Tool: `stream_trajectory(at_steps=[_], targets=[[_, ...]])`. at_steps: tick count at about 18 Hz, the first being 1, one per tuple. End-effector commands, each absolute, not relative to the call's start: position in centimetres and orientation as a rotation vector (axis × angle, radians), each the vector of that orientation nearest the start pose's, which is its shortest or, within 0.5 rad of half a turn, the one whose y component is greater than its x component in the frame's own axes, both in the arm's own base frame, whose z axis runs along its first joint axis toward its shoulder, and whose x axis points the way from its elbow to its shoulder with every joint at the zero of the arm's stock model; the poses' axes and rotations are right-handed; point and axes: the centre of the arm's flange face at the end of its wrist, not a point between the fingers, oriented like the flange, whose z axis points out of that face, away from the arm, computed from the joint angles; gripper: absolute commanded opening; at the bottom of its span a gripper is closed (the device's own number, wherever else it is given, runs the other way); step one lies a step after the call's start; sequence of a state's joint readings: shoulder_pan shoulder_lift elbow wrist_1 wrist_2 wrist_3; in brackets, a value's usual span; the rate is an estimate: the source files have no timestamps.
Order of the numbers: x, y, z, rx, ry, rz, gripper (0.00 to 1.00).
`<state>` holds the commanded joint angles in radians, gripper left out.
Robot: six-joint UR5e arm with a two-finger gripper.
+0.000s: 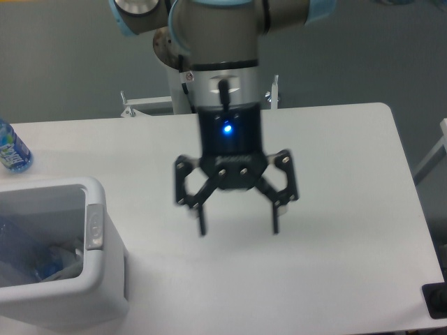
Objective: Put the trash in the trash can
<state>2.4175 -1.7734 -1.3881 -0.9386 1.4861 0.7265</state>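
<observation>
A white bench (335, 174) is seen before a dull grey-blue wall, with the arm's pedestal rising behind its far edge. At the near left corner of the bench stands the trash can (105, 293), a white rectangular bin with a thick rounded rim and a grey oval tab on its right wall. Inside it, low against the left side, the slim clear bottle (31, 262) with a faint blue tint can be made out, and pale crumpled material that may be the wrapper is seen beside it, though no print can be told. Both items of trash are thus judged to lie in the bin already. Over the middle of the bench, well apart from the bin, the pincer (237, 227) hangs with its two fingers spread wide and nothing held between them; the picture is slightly blurred there. At the far left edge a bottle with a bright blue label (10, 148) stands upright; it is not counted as trash. The placing step is judged complete, so little more than a retreat of the arm is called for.
</observation>
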Motion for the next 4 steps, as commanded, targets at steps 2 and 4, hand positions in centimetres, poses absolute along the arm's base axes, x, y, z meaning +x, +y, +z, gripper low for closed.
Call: stream_trajectory(at_steps=[2,4], targets=[[-36.75,50.74,54.47,-2.678,-0.049,0.544,1.0],[-36.79,50.29,54.52,-2.707,-0.031,0.569,1.0]])
